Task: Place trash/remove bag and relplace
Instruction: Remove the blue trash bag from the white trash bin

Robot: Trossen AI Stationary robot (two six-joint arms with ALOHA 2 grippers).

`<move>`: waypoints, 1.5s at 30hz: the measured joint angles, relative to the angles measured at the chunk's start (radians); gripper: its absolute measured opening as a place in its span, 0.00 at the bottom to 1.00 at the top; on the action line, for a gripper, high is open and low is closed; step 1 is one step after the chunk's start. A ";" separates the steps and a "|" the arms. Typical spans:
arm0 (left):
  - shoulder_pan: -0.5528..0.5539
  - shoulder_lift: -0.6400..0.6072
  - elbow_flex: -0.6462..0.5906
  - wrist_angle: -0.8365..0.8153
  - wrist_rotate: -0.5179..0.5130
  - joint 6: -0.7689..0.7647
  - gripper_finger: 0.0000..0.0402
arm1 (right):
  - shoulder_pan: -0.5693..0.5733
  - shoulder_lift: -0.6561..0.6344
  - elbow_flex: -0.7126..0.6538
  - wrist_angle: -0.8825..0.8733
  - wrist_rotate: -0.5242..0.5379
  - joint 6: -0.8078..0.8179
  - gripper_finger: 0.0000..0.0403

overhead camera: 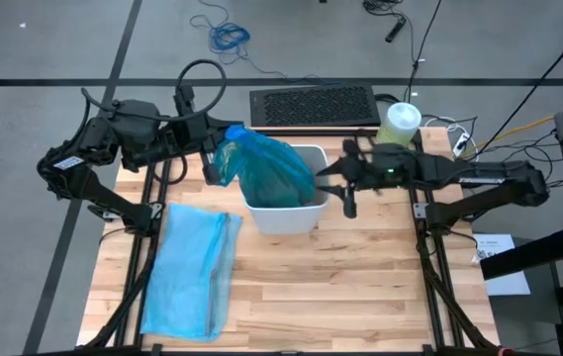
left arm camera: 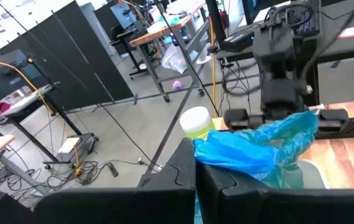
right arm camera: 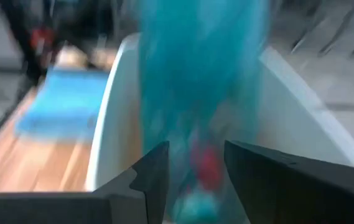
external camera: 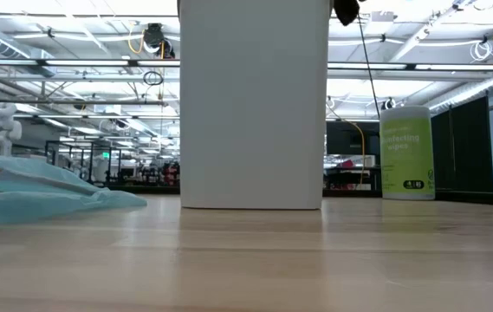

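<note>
Plastic of a pale sky-blue colour, the spare bag [overhead camera: 190,269], lies flat and loosely folded on the left part of the wooden table [overhead camera: 360,287], well apart from the arms. Above it, near the table's far edge and left of its middle, the left gripper [overhead camera: 214,153] has its fingers pinched together on the gathered top of the teal bag [overhead camera: 269,168]; the left wrist view shows a twisted blue-green tuft [left arm camera: 251,146] of that bag caught right at the closed fingertips. From there the teal bag slopes rightward and down into the white bin [overhead camera: 291,213], which stands upright near the middle of the table's far edge, so the bag is partly lifted while its lower end sits inside the bin. Something red [right arm camera: 206,167] shows dimly through the plastic in the right wrist view, too blurred to name. Just right of the bin, the right gripper [overhead camera: 335,183] hangs close beside the rim with its fingers apart and nothing between them. Behind that arm, near the table's far right corner, stands a green canister [overhead camera: 400,124] with a white lid.
</note>
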 joint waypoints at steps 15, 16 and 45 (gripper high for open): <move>0.000 0.001 0.000 0.002 0.000 -0.003 0.00 | 0.053 0.067 -0.129 0.565 -0.010 0.052 0.56; 0.000 0.001 0.000 0.001 0.000 -0.003 0.00 | 0.053 0.081 -0.129 0.599 -0.009 0.046 0.61; 0.000 0.018 -0.001 0.048 0.013 0.028 0.00 | 0.025 0.732 0.520 0.662 -0.032 -0.036 0.75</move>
